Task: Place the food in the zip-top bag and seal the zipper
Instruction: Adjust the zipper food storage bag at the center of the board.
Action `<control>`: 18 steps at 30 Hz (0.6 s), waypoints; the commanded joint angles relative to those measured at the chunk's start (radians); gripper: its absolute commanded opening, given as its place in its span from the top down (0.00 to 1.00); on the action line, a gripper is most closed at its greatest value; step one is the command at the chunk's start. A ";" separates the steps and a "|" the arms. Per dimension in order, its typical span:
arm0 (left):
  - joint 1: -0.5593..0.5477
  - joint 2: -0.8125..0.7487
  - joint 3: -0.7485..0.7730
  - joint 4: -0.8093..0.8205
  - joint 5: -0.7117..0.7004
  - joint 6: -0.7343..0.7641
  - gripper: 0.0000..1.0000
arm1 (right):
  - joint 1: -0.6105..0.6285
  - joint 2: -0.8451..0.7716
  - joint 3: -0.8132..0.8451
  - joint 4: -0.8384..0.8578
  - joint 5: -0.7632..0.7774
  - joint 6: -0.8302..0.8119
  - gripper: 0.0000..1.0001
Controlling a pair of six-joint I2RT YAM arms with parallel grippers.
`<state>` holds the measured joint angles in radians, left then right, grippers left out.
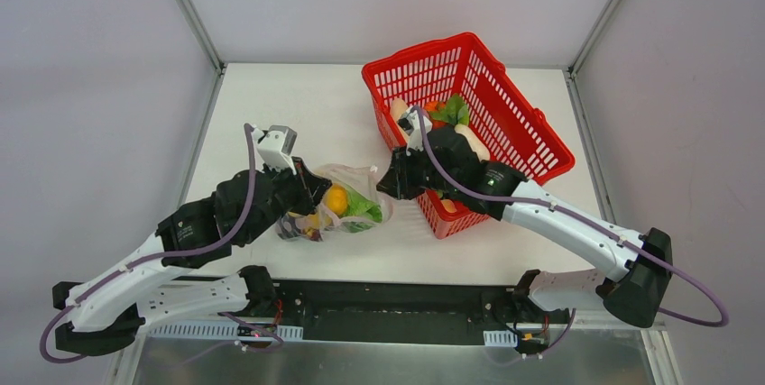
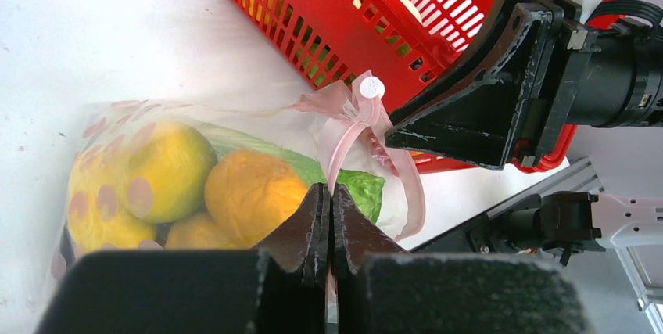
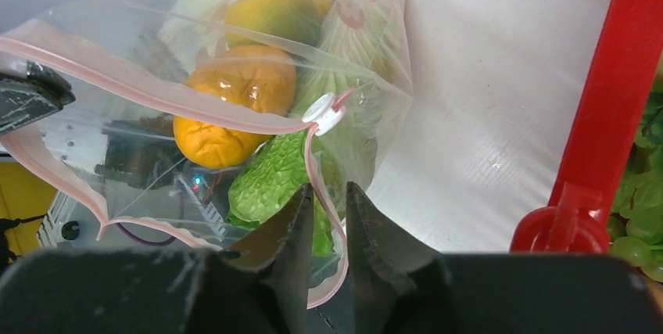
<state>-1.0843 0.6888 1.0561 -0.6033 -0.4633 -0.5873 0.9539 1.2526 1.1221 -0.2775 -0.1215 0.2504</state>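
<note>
The zip-top bag (image 1: 347,188) lies on the desk (image 1: 298,105), just left of the red basket (image 1: 514,119), and already holds part of the food (image 2: 250,189): yellow and orange round pieces and a green leafy one. Its zipper (image 3: 156,99) is not sealed – the white slider (image 3: 324,112) sits at the right end and the pink strip splits into two loose runs from it, so the mouth gapes. The left pincer (image 2: 329,193) is clamped tight on the strip at the left end of the bag's mouth. The right pincer (image 3: 328,197) has its jaws narrowly parted with one run of the strip hanging between them, not visibly pinched. More toy pieces, a leafy green one (image 1: 454,111) among them, lie in the basket – so I judge the filling part done and the sealing entirely left.
</note>
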 commanded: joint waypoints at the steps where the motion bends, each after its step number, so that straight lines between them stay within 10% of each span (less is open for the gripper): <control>1: 0.009 -0.010 0.031 0.036 -0.029 0.006 1.00 | -0.002 -0.004 0.028 0.028 -0.010 0.013 0.72; 11: 0.008 -0.018 0.030 0.033 -0.029 0.003 1.00 | -0.002 0.042 0.049 -0.014 0.019 -0.015 0.53; 18: 0.009 -0.016 0.045 0.017 -0.061 0.015 1.00 | -0.001 0.070 0.070 -0.011 -0.062 -0.059 0.64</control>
<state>-1.0843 0.6811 1.0580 -0.6117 -0.4831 -0.5865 0.9543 1.3167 1.1522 -0.2920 -0.1356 0.2287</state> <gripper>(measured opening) 0.009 0.411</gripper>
